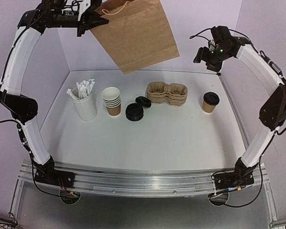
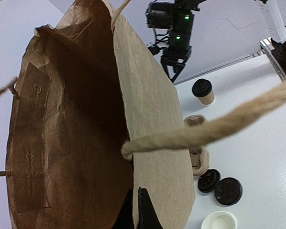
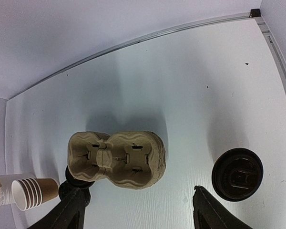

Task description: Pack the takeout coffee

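Both were raised high: left gripper, upper left, clamped on one paper bag; right gripper, upper right, jaws apart above one lidded takeout coffee.

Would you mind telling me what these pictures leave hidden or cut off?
- Left wrist: the paper bag blocks the straw cup.
- Right wrist: the takeout coffee shows only its lid, and the carrier stack covers part of the loose lids.
- Top external: only a bit of the bag's inside shows.

Brown bag aloft in left pincer
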Available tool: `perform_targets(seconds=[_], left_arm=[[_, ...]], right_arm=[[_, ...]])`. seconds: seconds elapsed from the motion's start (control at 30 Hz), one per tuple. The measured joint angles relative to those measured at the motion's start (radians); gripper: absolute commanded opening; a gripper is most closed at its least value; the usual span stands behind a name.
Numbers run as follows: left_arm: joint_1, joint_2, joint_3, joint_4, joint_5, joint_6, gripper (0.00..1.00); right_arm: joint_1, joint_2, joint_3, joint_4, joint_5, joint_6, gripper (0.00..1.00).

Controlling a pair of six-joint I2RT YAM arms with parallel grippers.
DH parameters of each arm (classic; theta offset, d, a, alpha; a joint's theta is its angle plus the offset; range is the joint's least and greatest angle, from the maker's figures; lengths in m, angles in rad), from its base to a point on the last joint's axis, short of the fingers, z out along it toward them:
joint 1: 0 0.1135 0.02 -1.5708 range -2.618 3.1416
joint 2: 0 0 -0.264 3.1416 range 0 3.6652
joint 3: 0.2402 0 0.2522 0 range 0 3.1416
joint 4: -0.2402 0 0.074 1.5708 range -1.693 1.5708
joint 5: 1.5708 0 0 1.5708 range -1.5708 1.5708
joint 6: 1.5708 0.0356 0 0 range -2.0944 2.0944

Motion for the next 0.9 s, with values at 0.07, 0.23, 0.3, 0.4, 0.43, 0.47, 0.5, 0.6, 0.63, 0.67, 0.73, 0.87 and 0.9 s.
perform_targets(seconds=[0.07, 0.23, 0.3, 0.4, 0.43, 0.47, 0.5, 0.6, 0.63, 0.67, 0.73, 0.87, 0.9], left_arm=[[-0.061, -0.004, 0.017, -0.047, -0.024, -0.012, 0.00], [-0.231, -0.006, -0.024, -0.161, -0.096, -0.060, 0.00], [-0.292, -0.006, -0.057, -0.183, -0.128, -0.095, 0.00], [-0.350, -0.008, -0.115, -0.192, -0.148, -0.154, 0.00], [-0.364, -0.010, -0.140, -0.188, -0.151, -0.181, 0.00], [-0.374, -0.013, -0.171, -0.179, -0.153, -0.210, 0.00], [-0.384, -0.017, -0.204, -0.166, -0.155, -0.235, 0.00], [-0.419, -0.022, -0.292, -0.125, -0.179, -0.299, 0.00], [-0.432, -0.021, -0.307, -0.120, -0.194, -0.307, 0.00], [-0.445, -0.019, -0.320, -0.116, -0.207, -0.314, 0.00], [-0.470, -0.019, -0.346, -0.109, -0.224, -0.314, 0.00], [-0.496, -0.062, -0.511, -0.027, -0.234, -0.310, 0.00], [-0.498, -0.089, -0.600, 0.017, -0.235, -0.310, 0.00]], right_arm=[[0.000, -0.006, 0.003, 0.003, 0.018, -0.016, 0.75], [-0.001, -0.007, 0.010, 0.004, 0.078, -0.058, 0.77], [-0.006, -0.007, 0.015, 0.004, 0.098, -0.071, 0.77], [-0.021, -0.011, 0.026, 0.005, 0.116, -0.090, 0.77], [-0.027, -0.014, 0.028, 0.004, 0.120, -0.098, 0.76], [-0.032, -0.016, 0.031, 0.004, 0.120, -0.106, 0.76], [-0.036, -0.017, 0.034, 0.005, 0.120, -0.113, 0.76], [-0.047, -0.019, 0.037, 0.007, 0.113, -0.131, 0.74], [-0.047, -0.019, 0.037, 0.007, 0.105, -0.134, 0.73], [-0.047, -0.019, 0.037, 0.007, 0.097, -0.135, 0.72], [-0.046, -0.019, 0.035, 0.008, 0.074, -0.136, 0.69], [-0.045, -0.031, -0.018, 0.032, 0.040, -0.128, 0.68], [-0.044, -0.037, -0.040, 0.037, 0.037, -0.125, 0.68]])
